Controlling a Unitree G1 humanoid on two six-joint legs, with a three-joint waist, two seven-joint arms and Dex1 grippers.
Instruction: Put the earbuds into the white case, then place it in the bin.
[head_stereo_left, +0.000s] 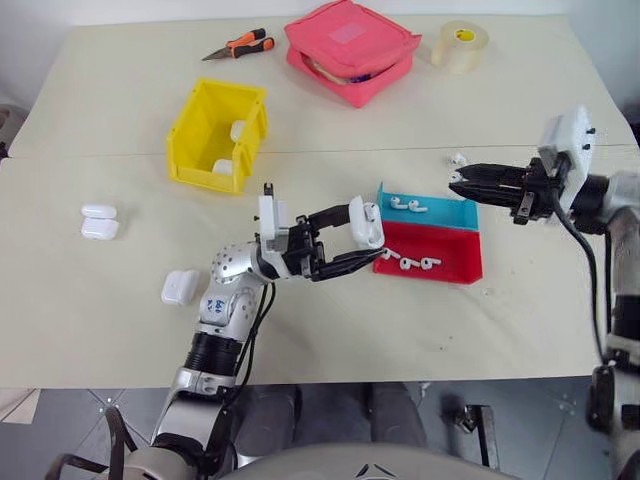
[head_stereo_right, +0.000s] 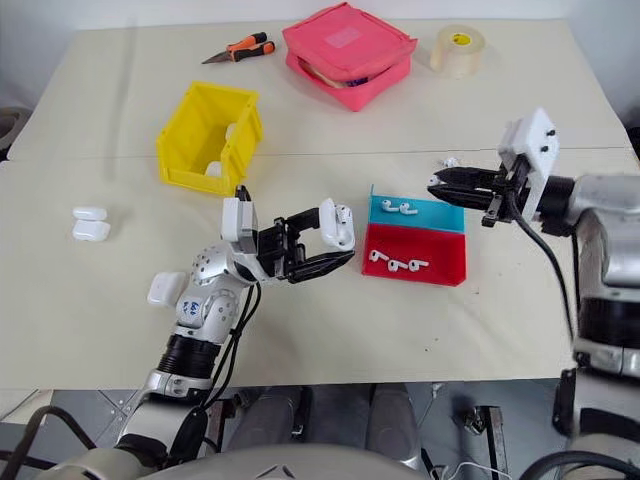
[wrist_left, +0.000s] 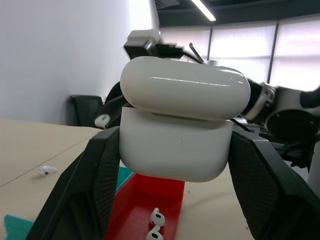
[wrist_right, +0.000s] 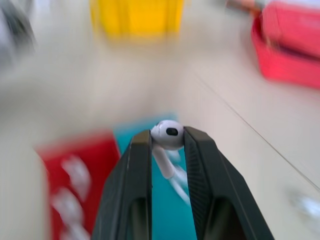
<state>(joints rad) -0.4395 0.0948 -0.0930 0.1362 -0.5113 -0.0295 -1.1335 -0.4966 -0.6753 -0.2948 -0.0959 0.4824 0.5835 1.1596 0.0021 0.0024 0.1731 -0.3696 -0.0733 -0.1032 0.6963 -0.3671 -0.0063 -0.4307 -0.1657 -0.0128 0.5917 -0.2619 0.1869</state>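
- holding a white case (head_stereo_left: 367, 222) between its two black fingers, the left claw (head_stereo_left: 352, 238) sits above the worktop (head_stereo_left: 120, 330) just beside the near left corner of the red tray (head_stereo_left: 455, 262).
- the case's lid is swung wide open from its body (the left wrist view shows the hinge at the seam), and each finger (wrist_left: 90, 185) presses on one side of the body.
- the right claw (head_stereo_left: 453, 184) hangs in the air past the far right end of the blue tray (head_stereo_left: 450, 211), pointing toward the left claw, its fingers nipped on a single earbud (wrist_right: 167, 134) whose stem hangs down between them.
- two earbuds (head_stereo_left: 407, 206) lie in the blue tray, and a few more (head_stereo_left: 410, 262) lie in the red tray that touches its near side.
- one loose earbud (head_stereo_left: 457, 158) lies on the worktop beyond the trays.
- the yellow bin (head_stereo_left: 200, 140) stands well apart to the far left of the trays, with two white cases (head_stereo_left: 232, 150) already inside it.
- one more white case lies open near the left edge of the worktop, and another (head_stereo_left: 180, 287) lies near the left forearm.
- a pink pouch (head_stereo_left: 350, 48), orange-handled pliers (head_stereo_left: 240, 45) and a tape roll (head_stereo_left: 460, 46) lie along the far side of the worktop.
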